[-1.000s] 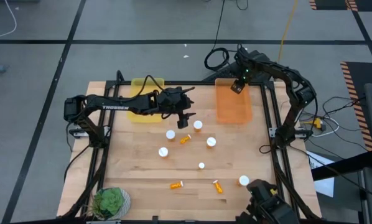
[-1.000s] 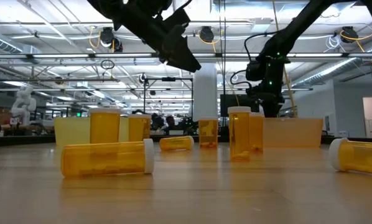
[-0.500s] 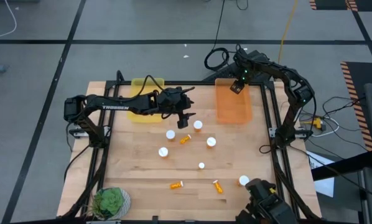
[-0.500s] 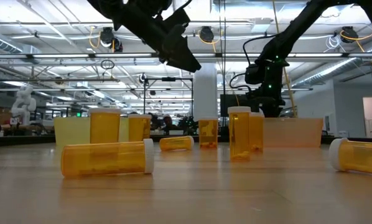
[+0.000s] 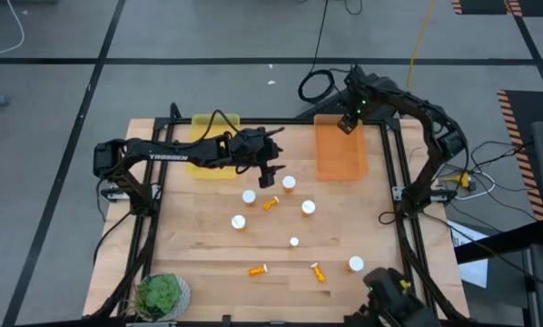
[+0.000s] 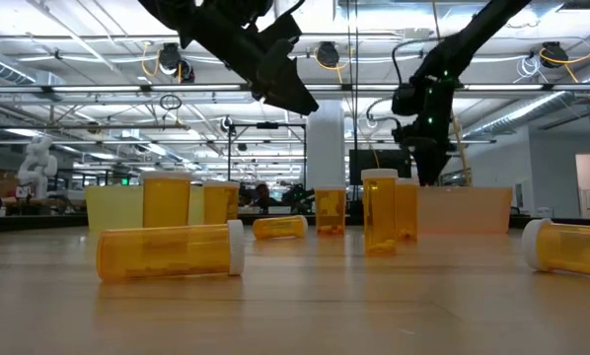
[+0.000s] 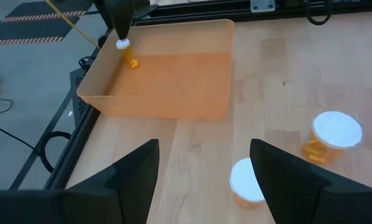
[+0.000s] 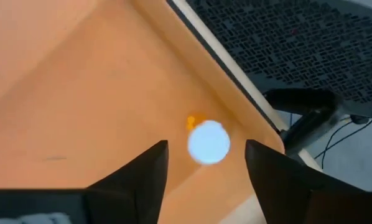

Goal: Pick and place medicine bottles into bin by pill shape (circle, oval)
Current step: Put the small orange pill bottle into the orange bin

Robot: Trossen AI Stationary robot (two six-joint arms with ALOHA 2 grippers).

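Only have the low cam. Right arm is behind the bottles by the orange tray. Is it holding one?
Observer: No. The right gripper is open over the orange tray's far corner; a white-capped bottle shows in that corner beyond its fingers, not gripped.
Operator: Left arm carrying anything?
Observer: No. The left gripper is open and empty, hovering over the table with two upright bottles just ahead, the nearer one close to one finger.
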